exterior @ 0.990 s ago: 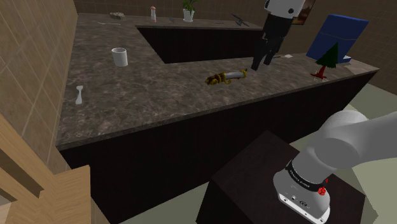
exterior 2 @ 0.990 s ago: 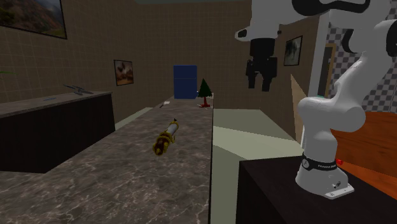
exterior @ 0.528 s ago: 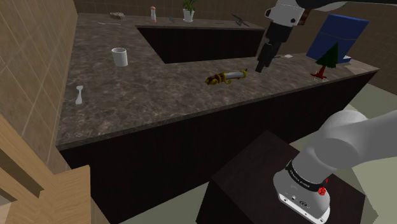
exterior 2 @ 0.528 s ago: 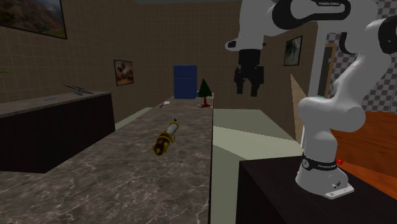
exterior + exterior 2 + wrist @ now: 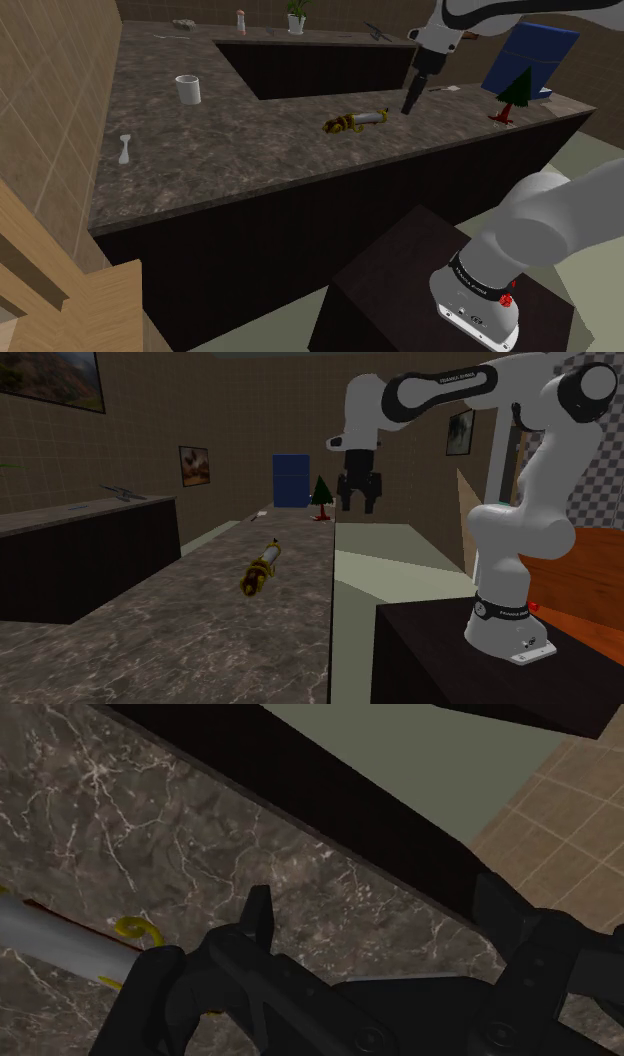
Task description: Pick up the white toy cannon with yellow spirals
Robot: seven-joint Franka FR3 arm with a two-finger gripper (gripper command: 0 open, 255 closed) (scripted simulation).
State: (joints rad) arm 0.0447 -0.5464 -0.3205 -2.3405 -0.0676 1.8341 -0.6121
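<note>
Bare counter [image 5: 250, 150] on every side of the cannon [image 5: 356, 121], open air above it. Closest to the cannon, up and toward the shoulder view's right: gripper [image 5: 411, 104], fingers apart, off the surface and not touching. Farther the same way from the cannon, well apart: tree [image 5: 513, 92], with a blue box [image 5: 530, 58] behind it. Behind the cannon, near: edge of the dark cut-out [image 5: 300, 65] in the counter. In front of the cannon: a strip of counter, then the drop-off. Far to the cannon's left in that view, well clear: mug [image 5: 189, 89] and a small white piece [image 5: 124, 148].
</note>
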